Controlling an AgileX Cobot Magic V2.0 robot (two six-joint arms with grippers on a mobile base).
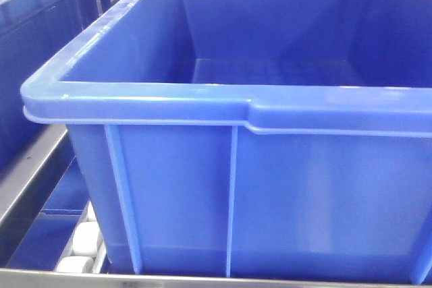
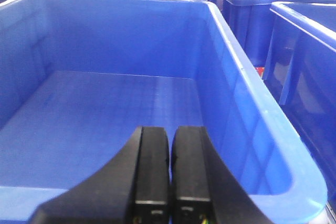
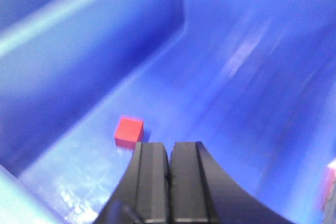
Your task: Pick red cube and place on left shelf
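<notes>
The red cube (image 3: 128, 131) lies on the floor of a dark blue crate (image 3: 63, 72) in the right wrist view, free of any grip. My right gripper (image 3: 169, 148) hovers just in front and to the right of it, jaws shut with nothing between them. My left gripper (image 2: 170, 132) hangs over the near rim of another blue crate (image 2: 262, 145), shut and empty. The left shelf (image 1: 40, 166) shows in the front view as grey rails with white rollers (image 1: 84, 241) under a big blue crate (image 1: 270, 106).
More blue crates (image 2: 294, 30) stand close on the right and behind in the left wrist view. Another crate (image 1: 34, 18) sits at the far left of the front view. The crate walls rise steeply around the right gripper.
</notes>
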